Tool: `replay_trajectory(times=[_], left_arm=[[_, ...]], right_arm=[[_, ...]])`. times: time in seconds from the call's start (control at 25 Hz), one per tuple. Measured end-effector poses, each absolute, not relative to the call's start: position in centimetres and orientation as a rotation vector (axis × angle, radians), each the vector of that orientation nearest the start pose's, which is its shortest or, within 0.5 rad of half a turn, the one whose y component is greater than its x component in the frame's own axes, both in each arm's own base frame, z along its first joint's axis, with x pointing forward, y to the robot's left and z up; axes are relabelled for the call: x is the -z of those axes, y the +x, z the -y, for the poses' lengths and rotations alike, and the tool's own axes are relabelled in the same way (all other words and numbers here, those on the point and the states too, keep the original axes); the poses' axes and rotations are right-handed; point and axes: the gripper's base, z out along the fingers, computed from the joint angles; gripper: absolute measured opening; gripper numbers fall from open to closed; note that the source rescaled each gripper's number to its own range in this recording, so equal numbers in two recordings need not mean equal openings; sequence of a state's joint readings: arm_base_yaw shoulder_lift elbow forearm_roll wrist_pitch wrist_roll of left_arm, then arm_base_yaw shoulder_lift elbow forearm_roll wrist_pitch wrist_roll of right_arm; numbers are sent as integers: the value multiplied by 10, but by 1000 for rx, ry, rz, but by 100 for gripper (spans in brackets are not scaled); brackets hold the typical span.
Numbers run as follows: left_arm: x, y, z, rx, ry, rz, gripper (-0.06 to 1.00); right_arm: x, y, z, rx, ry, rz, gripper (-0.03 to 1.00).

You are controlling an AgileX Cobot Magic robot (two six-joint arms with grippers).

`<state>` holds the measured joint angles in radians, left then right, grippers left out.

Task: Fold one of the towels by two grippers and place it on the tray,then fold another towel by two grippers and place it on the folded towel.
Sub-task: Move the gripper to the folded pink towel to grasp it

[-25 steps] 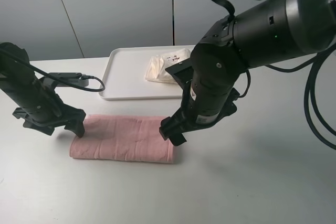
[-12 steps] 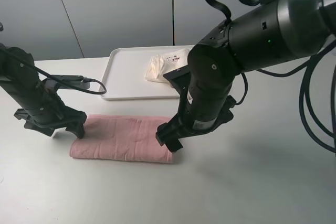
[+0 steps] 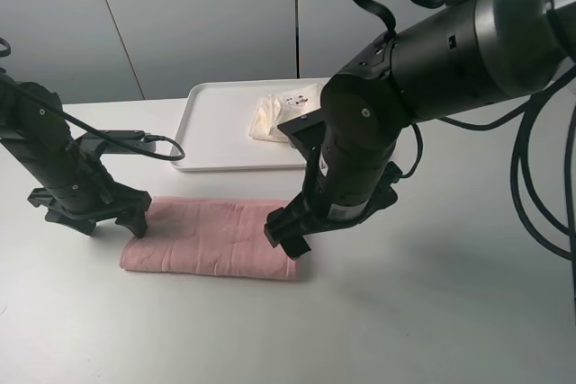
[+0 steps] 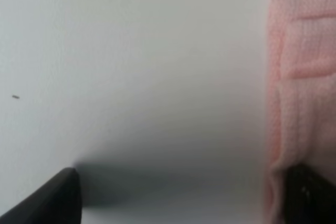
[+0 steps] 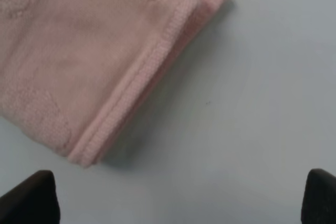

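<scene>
Pink towel (image 3: 211,238) is what we are working on now. It lies on the table (image 3: 432,312) just in front of the tray (image 3: 211,123), folded once into a long strip. The cream towel (image 3: 270,119) is already folded and sits on the tray, so the first half of our job looks done. Our left gripper (image 3: 135,222) is low at the left end of the strip, and our right gripper (image 3: 286,240) is at the right end. A second ago the right gripper was a little higher and more to the right. It has now slid down and over to the near right corner of the pink towel. The left gripper has hardly moved. Both grippers are spread wide, and neither one holds anything. In the left wrist view, one of the fingers (image 4: 310,195) sits right at the towel's edge and the other is out over bare table. In the right wrist view, the towel's corner (image 5: 79,51) shows ahead of the two spread fingers. We think we are lining up to pinch both ends and fold the pink towel again. After that it still has to go on top of the cream towel.
</scene>
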<state>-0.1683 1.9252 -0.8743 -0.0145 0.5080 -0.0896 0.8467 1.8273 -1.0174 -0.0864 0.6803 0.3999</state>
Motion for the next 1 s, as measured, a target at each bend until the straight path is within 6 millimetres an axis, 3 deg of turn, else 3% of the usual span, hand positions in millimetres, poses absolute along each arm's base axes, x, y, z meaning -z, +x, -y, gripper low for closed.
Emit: replay_trajectory(times=[0.16,0.52,0.72,1.0], left_arm=[[-90,300,51,16,92,-3044,98],[-90,300,50,13,87,-3046,98],[-91,300,51,12,90,-3045,98],[-91,300,51,12,90,-3045,98]], right_arm=[[-151,224,-249,-103,-719,-2884,100],[-120,238,-271,-57,-673,-3035,100],[-121,246,-279,-76,-651,-3024,100],[-115,263,-275,-120,-516,-3054,98]])
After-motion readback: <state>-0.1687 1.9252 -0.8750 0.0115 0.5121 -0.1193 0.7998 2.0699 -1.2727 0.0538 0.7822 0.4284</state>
